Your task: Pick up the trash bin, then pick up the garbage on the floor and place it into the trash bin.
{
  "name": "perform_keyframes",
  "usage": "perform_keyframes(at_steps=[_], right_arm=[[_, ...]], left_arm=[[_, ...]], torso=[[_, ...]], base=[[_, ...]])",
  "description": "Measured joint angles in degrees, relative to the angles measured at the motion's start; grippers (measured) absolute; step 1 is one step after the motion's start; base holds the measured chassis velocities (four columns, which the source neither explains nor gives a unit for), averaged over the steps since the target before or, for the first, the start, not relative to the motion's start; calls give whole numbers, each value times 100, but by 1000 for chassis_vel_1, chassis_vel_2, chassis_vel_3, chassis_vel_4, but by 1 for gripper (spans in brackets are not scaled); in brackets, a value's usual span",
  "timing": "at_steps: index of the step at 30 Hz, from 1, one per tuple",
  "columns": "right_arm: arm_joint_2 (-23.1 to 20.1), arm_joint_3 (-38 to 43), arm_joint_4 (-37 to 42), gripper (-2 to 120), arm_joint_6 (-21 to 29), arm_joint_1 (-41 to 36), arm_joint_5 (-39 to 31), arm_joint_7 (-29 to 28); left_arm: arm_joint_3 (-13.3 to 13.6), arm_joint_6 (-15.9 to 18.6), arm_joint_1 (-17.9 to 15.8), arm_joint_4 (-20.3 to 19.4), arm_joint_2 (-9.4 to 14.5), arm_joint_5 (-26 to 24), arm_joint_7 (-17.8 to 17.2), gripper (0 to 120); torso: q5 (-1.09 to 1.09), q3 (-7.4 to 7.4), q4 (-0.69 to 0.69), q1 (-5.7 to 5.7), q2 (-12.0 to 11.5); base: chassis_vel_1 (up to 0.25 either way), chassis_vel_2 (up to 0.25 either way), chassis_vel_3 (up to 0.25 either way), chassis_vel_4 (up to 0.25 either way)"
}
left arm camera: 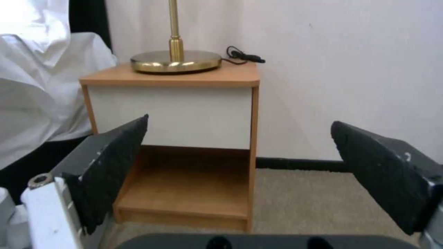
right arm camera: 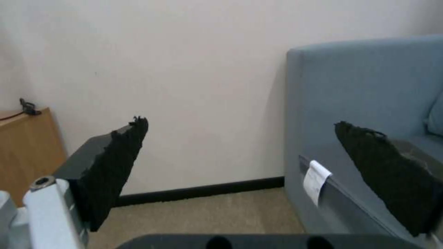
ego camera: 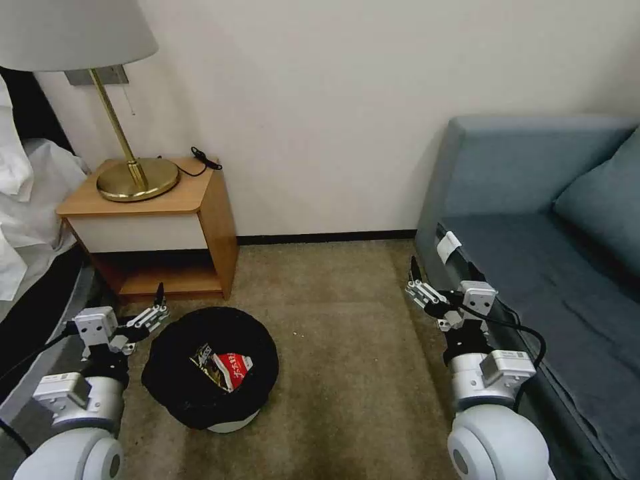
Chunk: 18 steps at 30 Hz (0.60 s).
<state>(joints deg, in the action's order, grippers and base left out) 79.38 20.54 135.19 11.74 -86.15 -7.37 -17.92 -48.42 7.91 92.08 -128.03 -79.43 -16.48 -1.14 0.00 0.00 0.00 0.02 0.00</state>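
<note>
Trash bin point(ego camera: 211, 365) upright on carpet, mouth upward, red-and-white packet point(ego camera: 235, 369) inside; left gripper point(left arm camera: 240, 180) and right gripper point(right arm camera: 240, 178) both spread wide, empty.

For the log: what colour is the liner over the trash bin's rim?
Black, over the white trash bin; clearest in the head view.

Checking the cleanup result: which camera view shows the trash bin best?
The head view: the trash bin stands on the carpet with packets inside its black liner. The wrist views look over it, toward the nightstand and the sofa.
</note>
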Motion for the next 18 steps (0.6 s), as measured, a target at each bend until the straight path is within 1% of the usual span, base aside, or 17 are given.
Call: perform_keyframes(at_steps=[6,18], right_arm=[[3,16,42,100,-4,-54,11,2],[12,-2,53,100,-20,-106,48,9]], left_arm=[[46,-103,-15,54,-17,28,2,100],[56,-87,-14,10,-67,13,3,100]], torso=[[0,0,0,0,0],[0,0,0,0,0]], base=[[0,0,0,0],[0,0,0,0]])
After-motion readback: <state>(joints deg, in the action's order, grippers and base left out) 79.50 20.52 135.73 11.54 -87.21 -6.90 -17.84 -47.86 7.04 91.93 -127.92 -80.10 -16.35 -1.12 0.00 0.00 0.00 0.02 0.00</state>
